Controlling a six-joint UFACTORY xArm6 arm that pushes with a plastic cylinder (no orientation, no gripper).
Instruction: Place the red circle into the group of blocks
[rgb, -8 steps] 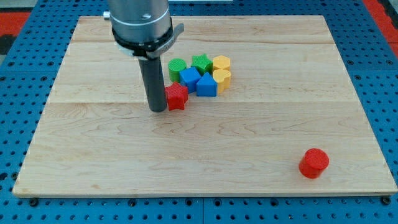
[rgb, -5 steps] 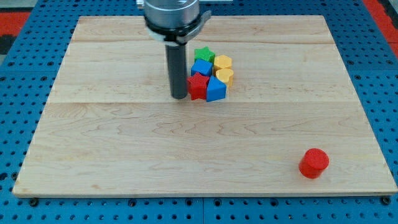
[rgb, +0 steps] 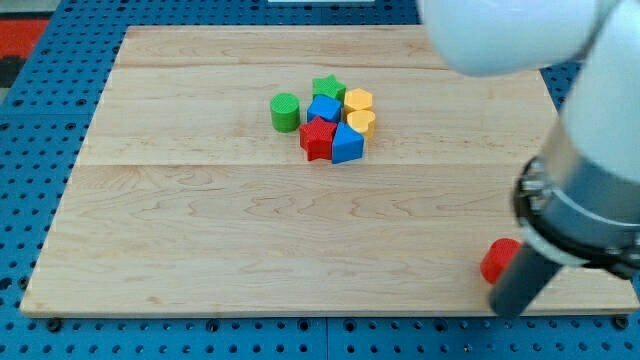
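A green plastic cylinder block (rgb: 285, 111) stood just left of the cluster: green star (rgb: 327, 88), blue block (rgb: 324, 108), red star (rgb: 318, 138), blue block (rgb: 347, 145), two yellow blocks (rgb: 359, 100). Far to the right, the red plastic circle block (rgb: 497, 259) sat near the wooden board's (rgb: 200, 230) bottom edge, my tip (rgb: 507, 312) just in front of it, holding nothing. An off-centre push could have spun it off the board.

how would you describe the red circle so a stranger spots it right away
Start at the wooden board and go to its corner at the view's bottom right. The red circle sits there alone, partly hidden behind my tip, far from the cluster holding the red star.
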